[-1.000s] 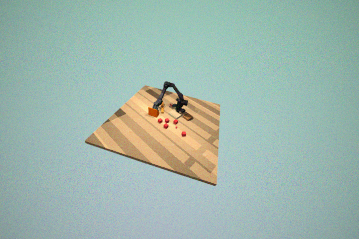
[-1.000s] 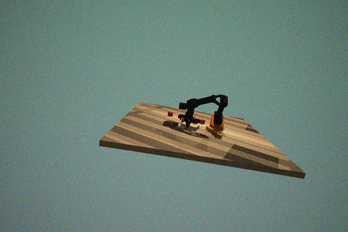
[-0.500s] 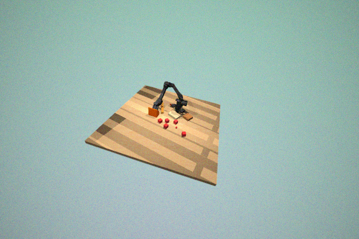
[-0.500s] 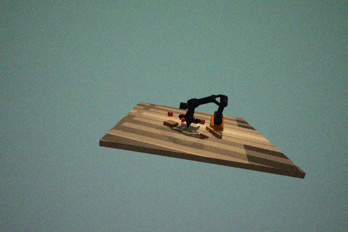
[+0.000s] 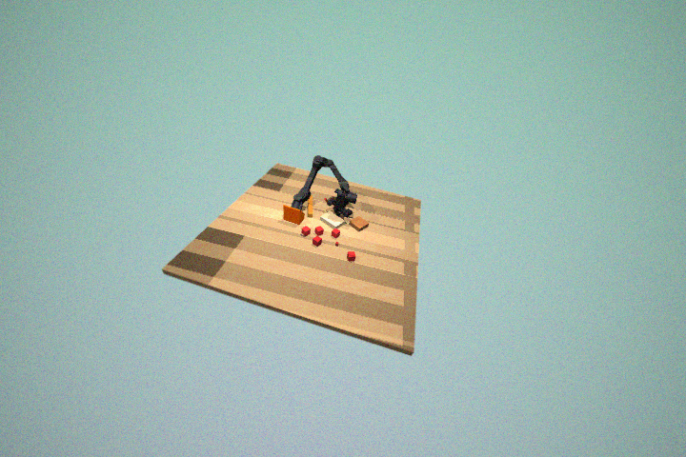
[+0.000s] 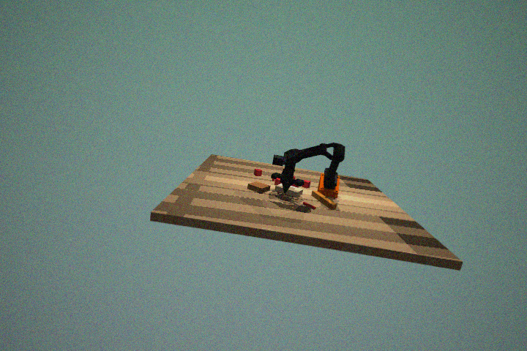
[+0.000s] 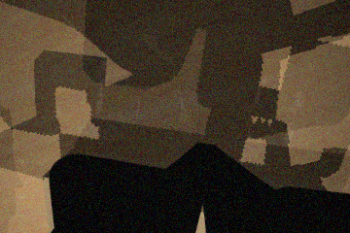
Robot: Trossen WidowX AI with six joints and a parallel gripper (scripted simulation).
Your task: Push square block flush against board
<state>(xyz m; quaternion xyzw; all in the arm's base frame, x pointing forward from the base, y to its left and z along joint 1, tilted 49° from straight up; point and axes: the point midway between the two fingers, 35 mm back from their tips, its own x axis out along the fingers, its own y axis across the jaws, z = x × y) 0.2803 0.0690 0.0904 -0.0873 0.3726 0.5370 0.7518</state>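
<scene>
A pale white block point(image 5: 331, 219) point(image 6: 292, 190) lies on the striped wooden table point(image 5: 312, 290) point(image 6: 239, 215) in front of the arm. A flat brown board point(image 5: 358, 223) point(image 6: 258, 186) lies beside it with a small gap between them. My gripper point(image 5: 344, 214) point(image 6: 287, 191) point(image 7: 203, 152) is shut and empty. Its tips are down at the table, right at the white block's edge near the end towards the board. The wrist view shows only the dark fingers and shadows on the table.
The arm's orange base point(image 5: 292, 214) point(image 6: 329, 186) stands behind, with a long orange bar point(image 5: 310, 206) point(image 6: 324, 199) next to it. Several red cubes point(image 5: 316, 241) point(image 6: 258, 171) lie scattered nearby, and a small red stick point(image 6: 309, 205).
</scene>
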